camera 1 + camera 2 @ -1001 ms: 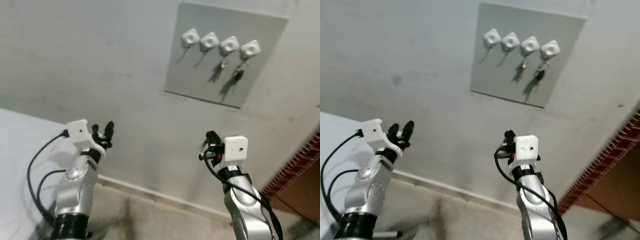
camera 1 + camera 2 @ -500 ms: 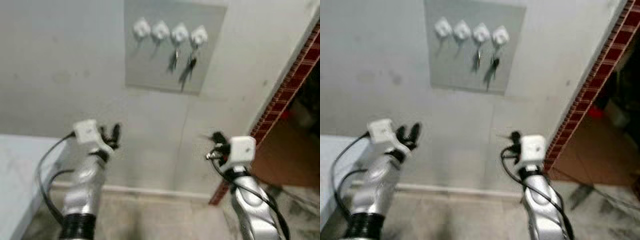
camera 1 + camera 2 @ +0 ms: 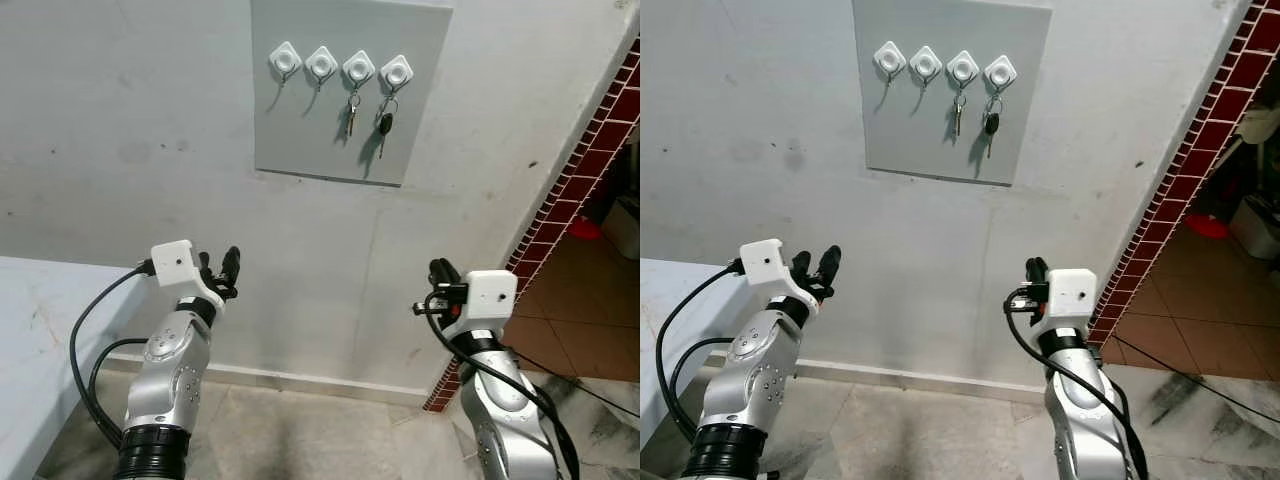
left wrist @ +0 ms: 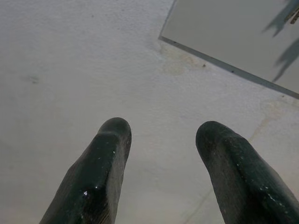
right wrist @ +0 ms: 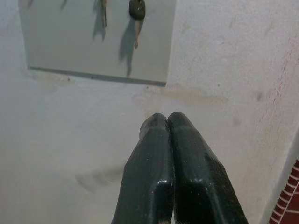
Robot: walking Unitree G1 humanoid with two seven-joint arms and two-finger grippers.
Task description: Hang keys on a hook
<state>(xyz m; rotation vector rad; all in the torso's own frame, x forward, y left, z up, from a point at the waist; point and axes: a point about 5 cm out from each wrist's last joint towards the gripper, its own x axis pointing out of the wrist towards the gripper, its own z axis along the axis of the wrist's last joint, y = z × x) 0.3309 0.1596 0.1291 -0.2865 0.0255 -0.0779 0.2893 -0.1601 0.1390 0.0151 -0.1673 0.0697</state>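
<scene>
Keys point(image 3: 383, 122) hang at the board's point(image 3: 300, 130) upper right, well above the pressed-together, empty right gripper point(image 5: 167, 122) and spread left gripper point(image 4: 161, 133).

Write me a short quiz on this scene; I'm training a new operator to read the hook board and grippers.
1. How many hooks on the board carry keys?
2. True or false: the left gripper is shut.
3. Which hook holds the black-headed key: A) rightmost hook, B) leftmost hook?

Key: 1. Two, the two on the right, one with a silver key. 2. False, its fingers are apart. 3. A.
</scene>
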